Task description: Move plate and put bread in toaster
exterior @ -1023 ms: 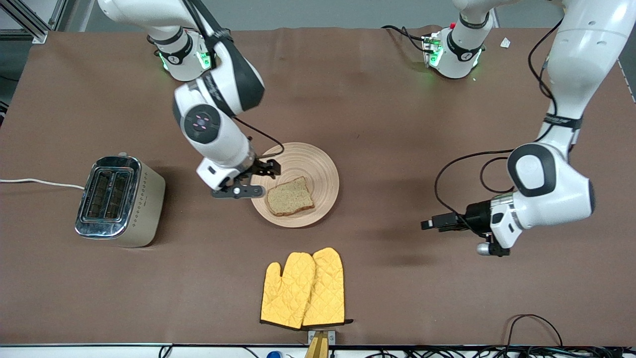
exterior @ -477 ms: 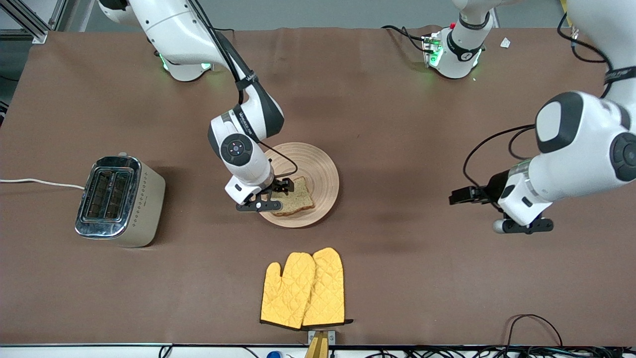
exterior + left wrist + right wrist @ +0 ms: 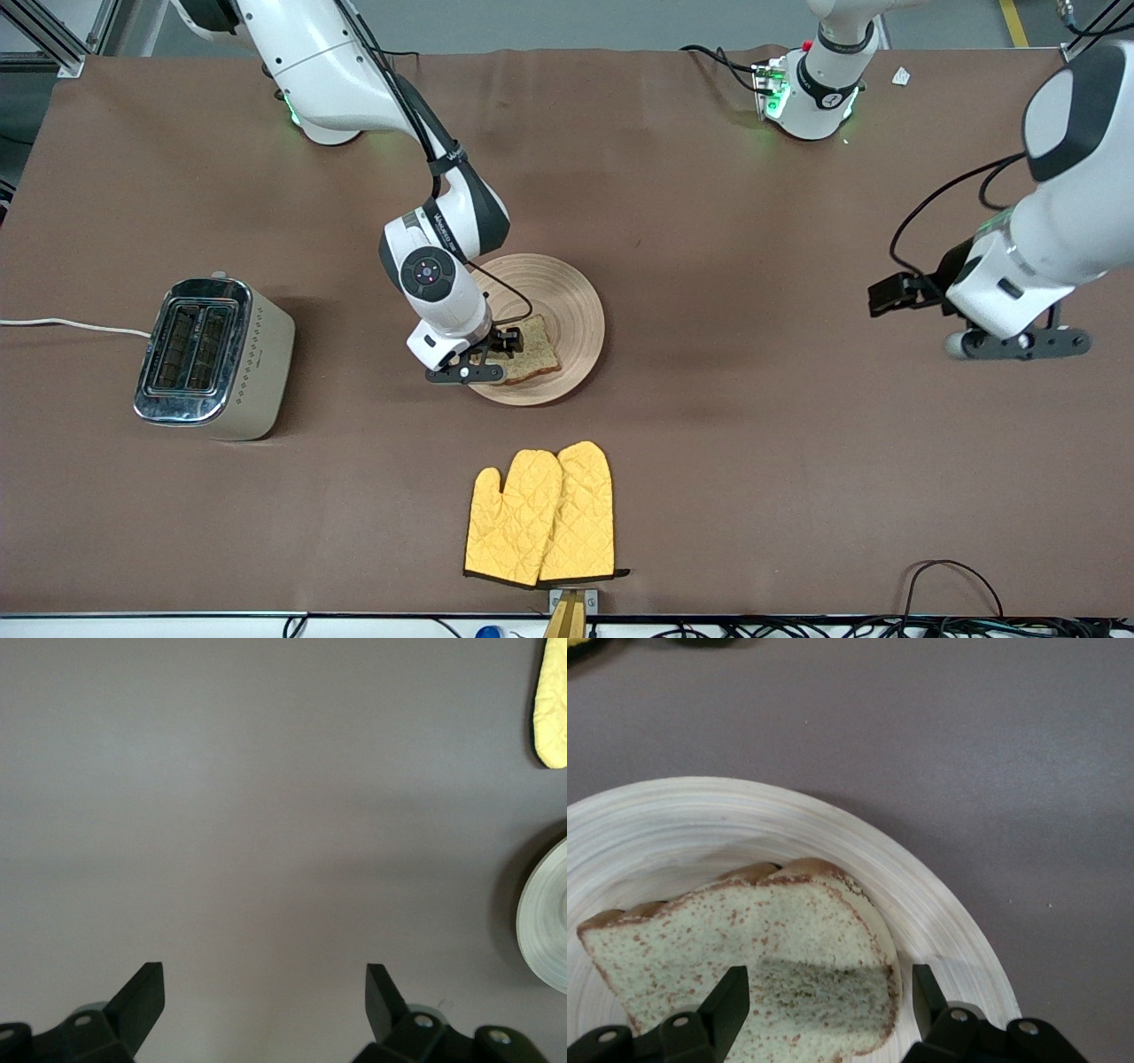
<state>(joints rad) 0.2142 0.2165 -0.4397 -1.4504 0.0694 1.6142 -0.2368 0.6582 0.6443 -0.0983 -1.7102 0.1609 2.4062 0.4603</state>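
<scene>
The light wooden plate [image 3: 567, 301] lies mid-table with the brown bread slice [image 3: 539, 352] flat on its part nearer the front camera. My right gripper [image 3: 507, 344] is low over the bread's edge on the toaster's side, open. In the right wrist view its fingers [image 3: 731, 997] straddle a corner of the bread [image 3: 744, 939] on the plate [image 3: 700, 815] without closing on it. The toaster [image 3: 213, 354] stands toward the right arm's end of the table, slots up and empty. My left gripper [image 3: 881, 295] is open and empty over bare table toward the left arm's end [image 3: 261, 992].
A pair of yellow oven mitts [image 3: 542, 514] lies nearer the front camera than the plate; one tip shows in the left wrist view [image 3: 554, 709]. The toaster's white cord [image 3: 71, 325] runs off the table's edge. A brown cloth covers the table.
My right gripper moved from the plate's toaster-side rim to over the bread and came lower. My left arm drew away from the plate toward its own end of the table.
</scene>
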